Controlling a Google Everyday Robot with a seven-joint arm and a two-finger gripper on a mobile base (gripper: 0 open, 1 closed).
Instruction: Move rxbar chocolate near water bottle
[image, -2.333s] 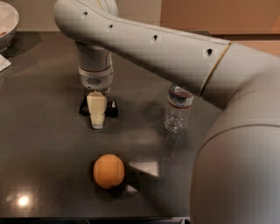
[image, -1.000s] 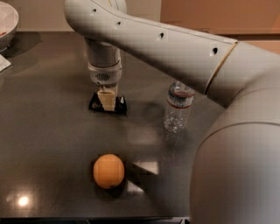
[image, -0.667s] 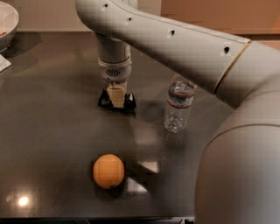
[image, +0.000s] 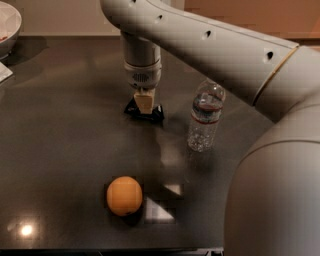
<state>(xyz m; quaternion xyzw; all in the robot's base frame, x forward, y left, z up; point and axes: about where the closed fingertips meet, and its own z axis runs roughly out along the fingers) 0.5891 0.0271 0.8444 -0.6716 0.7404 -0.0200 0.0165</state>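
Observation:
The rxbar chocolate (image: 150, 113) is a small flat black-wrapped bar lying on the dark table (image: 65, 140), just left of the water bottle. My gripper (image: 145, 104) points straight down onto the bar, with its pale fingers closed on it. The bar's middle is hidden behind the fingers. The water bottle (image: 205, 117) is a clear ribbed bottle with a dark label band, standing upright a short way to the right of the bar. Its cap is hidden by my arm.
A round orange fruit (image: 124, 195) sits near the table's front edge. A white bowl (image: 9, 25) stands at the far left corner, with a white paper edge (image: 4, 73) below it. My large arm (image: 260, 100) covers the right side of the view.
My gripper has slid the bar to the right across the table, from well left of the bottle to close beside it. The bottle and the orange have not moved.

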